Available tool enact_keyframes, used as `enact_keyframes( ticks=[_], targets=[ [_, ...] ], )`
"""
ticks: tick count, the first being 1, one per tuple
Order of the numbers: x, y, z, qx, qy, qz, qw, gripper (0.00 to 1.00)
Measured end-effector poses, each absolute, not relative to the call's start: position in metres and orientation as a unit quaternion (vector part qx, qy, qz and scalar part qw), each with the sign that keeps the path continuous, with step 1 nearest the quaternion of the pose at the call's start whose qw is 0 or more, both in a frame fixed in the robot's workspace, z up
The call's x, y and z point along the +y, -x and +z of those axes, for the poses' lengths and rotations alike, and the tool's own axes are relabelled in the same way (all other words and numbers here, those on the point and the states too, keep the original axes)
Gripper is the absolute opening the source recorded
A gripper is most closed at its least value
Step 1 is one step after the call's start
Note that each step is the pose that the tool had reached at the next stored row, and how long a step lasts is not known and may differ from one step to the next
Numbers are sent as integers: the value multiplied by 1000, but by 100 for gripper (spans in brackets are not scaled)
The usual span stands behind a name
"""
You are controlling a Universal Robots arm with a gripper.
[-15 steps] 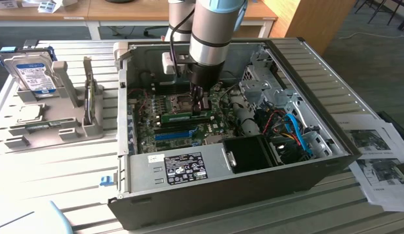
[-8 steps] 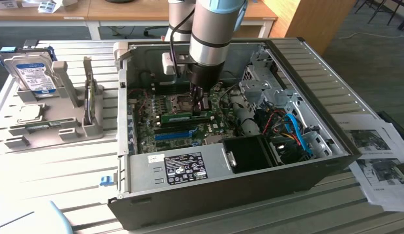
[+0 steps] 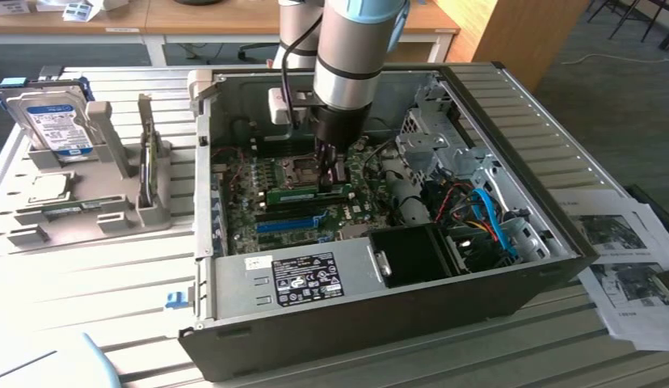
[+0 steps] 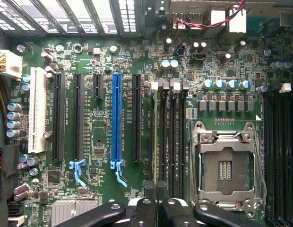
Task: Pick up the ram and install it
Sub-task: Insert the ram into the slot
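The ram [image 3: 295, 195] is a thin green stick standing on edge over the motherboard [image 3: 248, 174], inside the open computer case [image 3: 528, 162]. In the wrist view the ram [image 4: 152, 137] shows edge-on as a thin line, lying along the black memory slots [image 4: 172, 142] beside the empty processor socket [image 4: 225, 165]. My gripper [image 3: 334, 179] comes straight down into the case and is shut on one end of the ram, with its black fingers [image 4: 149, 189] on either side of the stick. Whether the ram sits in a slot or just above it is unclear.
A blue long slot [image 4: 117, 118] and black slots lie beside the memory slots. Cables [image 3: 488, 218], a black fan block [image 3: 415, 255] and the power supply [image 3: 302, 275] crowd the case. A grey fixture [image 3: 108, 202] on the exterior view's left holds a hard drive [image 3: 54, 121] and a silver processor chip [image 3: 49, 187].
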State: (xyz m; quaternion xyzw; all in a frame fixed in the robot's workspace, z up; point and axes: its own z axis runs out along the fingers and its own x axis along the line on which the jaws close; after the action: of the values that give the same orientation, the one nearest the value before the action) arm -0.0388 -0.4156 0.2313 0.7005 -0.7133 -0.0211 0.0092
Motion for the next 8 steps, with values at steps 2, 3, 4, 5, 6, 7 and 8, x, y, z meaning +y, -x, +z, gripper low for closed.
enact_keyframes(
  ticks=[2, 3, 4, 5, 6, 7, 8],
  targets=[
    [-415, 39, 231, -713, -701, -21, 9, 11],
    [-415, 39, 231, -713, -701, -21, 9, 11],
    [-415, 39, 231, -713, -701, -21, 9, 11],
    [-415, 39, 231, -713, -701, -21, 9, 11],
    [-415, 39, 231, -713, -701, -21, 9, 11],
    [-415, 39, 231, -713, -701, -21, 9, 11],
    [-415, 39, 231, -713, -701, -21, 9, 11]
  ],
)
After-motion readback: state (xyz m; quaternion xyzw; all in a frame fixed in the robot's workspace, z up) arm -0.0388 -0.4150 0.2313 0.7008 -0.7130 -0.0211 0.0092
